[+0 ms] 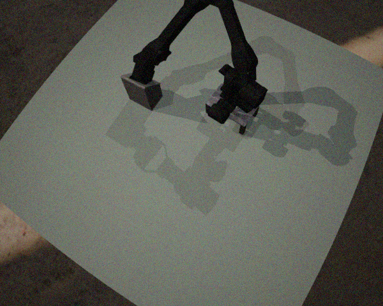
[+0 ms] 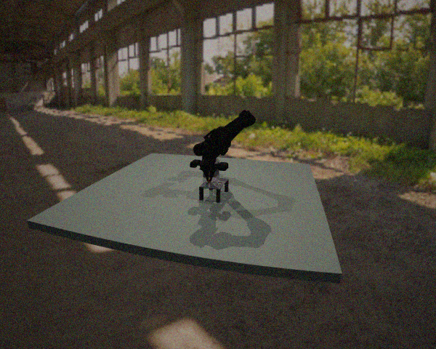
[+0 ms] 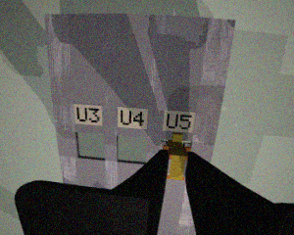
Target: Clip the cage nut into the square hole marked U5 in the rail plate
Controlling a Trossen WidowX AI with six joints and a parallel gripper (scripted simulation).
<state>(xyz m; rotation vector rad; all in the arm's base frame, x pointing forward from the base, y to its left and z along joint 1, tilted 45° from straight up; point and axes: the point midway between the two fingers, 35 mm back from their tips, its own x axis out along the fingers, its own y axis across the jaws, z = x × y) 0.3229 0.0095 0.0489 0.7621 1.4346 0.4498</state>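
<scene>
A dim hall with tall windows point(image 2: 237, 56) and a dark floor point(image 2: 116, 300) surrounded your pale grey-green tabletop point(image 1: 185, 247) point(image 2: 135, 225) point(image 3: 265, 98), which was crossed by overlapping arm shadows. From above, your black arm point(image 1: 239, 49) point(image 2: 224, 137) reached down from twelve o'clock, with its grey base block point(image 1: 132, 90) off toward ten o'clock from the centre.

Your end effector point(image 1: 233, 106) point(image 2: 209, 181) point(image 3: 175, 157) pointed down at the rail plate point(image 1: 242, 117) point(image 2: 221, 182) point(image 3: 213, 64), which stood on short dark legs point(image 2: 218, 195). Its fingers were nearly closed, with the yellow-and-orange cage nut point(image 3: 177, 168) pinched between the tips. In your wrist view, the nut was at the U5 position, just toward six o'clock of the U5 label point(image 3: 178, 121); the U4 label point(image 3: 132, 117) and U3 label point(image 3: 88, 115) lay toward nine o'clock. You couldn't tell whether the wings had hooked through the hole, since the fingers and nut covered it.
</scene>
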